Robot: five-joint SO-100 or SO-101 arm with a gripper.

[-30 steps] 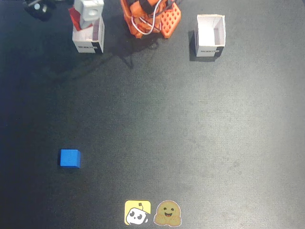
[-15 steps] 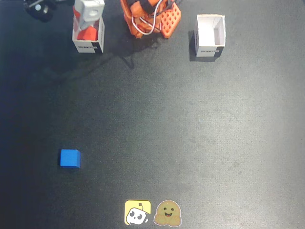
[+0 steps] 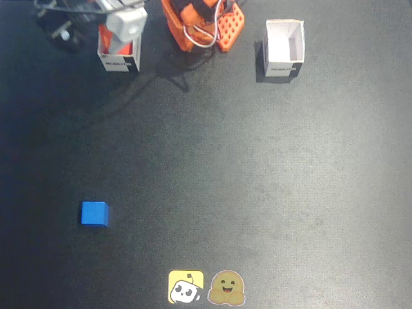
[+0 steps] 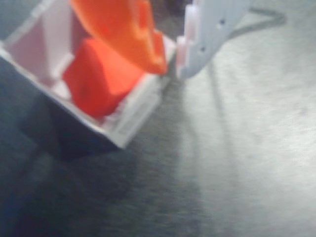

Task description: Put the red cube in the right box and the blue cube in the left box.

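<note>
Reading the fixed view left to right, I see the blue cube (image 3: pixel 94 214) alone low on the counter (image 3: pixel 257 180), the box (image 3: pixel 119 53) holding the red cube (image 4: pixel 98 79), the arm's base, then the empty second box (image 3: pixel 284 48). The jaws (image 4: pixel 170 54) hang above that box's rim, parted and holding nothing. I judge the red drop done; next I must swing down to the blue cube. Count: two cubes, two boxes.
</note>
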